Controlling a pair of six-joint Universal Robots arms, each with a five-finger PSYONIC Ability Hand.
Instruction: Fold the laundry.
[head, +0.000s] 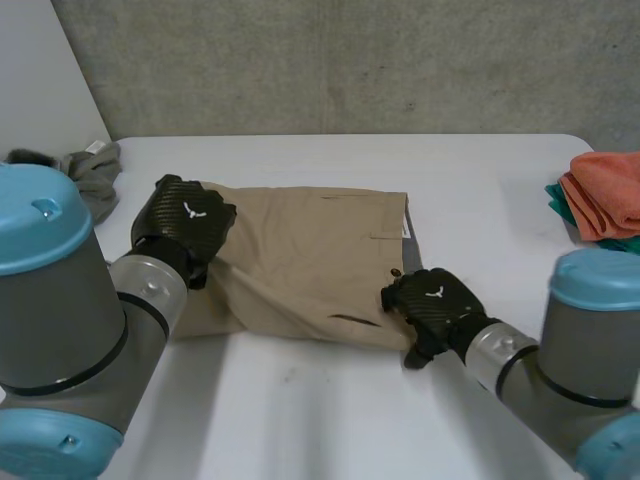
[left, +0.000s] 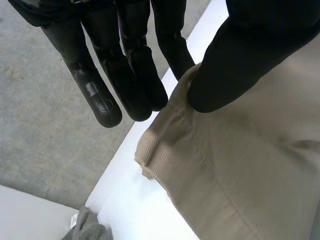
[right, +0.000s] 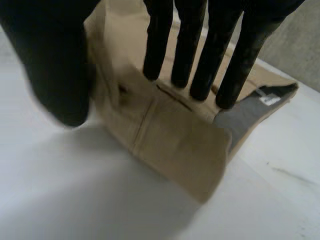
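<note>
Both ends of the trousers (head: 300, 260), lying parallel to the tabletop's (head: 300, 410) near edge, are pinched: left hand (head: 185, 225) on the far hem corner, right hand (head: 437, 305) on the near waistband corner.

No words or numbers are legible. The left hand (head: 185, 225) and right hand (head: 440, 308) each bear a small white winged emblem. The white tag (right: 270, 100) inside the trousers (head: 300, 250) cannot be read.

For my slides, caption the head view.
Left hand and right hand pinch opposite corners of a tan garment on the white table.
</note>
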